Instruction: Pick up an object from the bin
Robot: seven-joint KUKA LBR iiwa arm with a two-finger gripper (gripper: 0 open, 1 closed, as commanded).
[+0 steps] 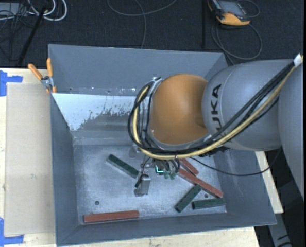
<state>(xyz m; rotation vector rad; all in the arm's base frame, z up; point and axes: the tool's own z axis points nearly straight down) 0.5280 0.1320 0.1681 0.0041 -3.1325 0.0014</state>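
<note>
The dark green flat stick point(119, 164) lies slanted in the middle of the grey metal bin point(62, 179), and its right end is just under the gripper point(141, 184). Nearest, along the front wall, lies a red-brown flat bar point(111, 216). Further right are two more dark green sticks point(186, 198) and a long red-brown stick point(202, 183). I cannot tell if the gripper is open or closed. Behind it is the round orange cover point(176, 109) of the arm.

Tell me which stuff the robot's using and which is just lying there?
In the job: arm, bin, green bar nearest its tip.
Lying about: front red bar, long red bar, two right green bars.
</note>
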